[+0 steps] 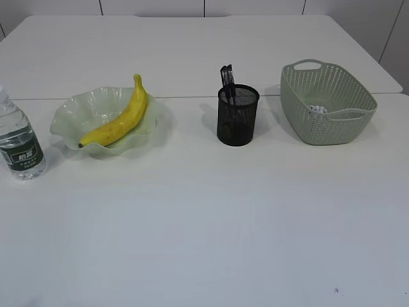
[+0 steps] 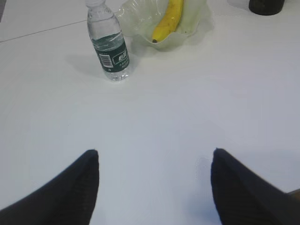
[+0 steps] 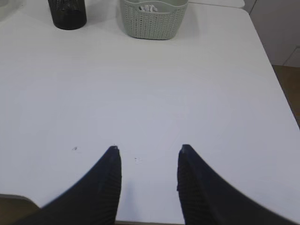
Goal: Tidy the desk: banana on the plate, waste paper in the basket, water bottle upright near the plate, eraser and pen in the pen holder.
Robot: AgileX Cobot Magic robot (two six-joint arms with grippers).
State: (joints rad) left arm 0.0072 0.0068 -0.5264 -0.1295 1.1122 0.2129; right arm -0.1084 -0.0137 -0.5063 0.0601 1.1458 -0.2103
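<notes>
The banana (image 1: 118, 123) lay on the plate (image 1: 70, 112), the water bottle (image 2: 108, 45) upright beside it, both well ahead of the open, empty left gripper (image 2: 154, 161); the right gripper (image 3: 148, 157), partly open and empty, hung over bare desk (image 3: 154, 93)

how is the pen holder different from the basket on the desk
The pen holder is black, round and narrow; the basket is pale green, wide, with handles. The holder has dark pens sticking up above its rim; the basket holds white crumpled paper low inside. Both stand upright and have perforated walls.
</notes>
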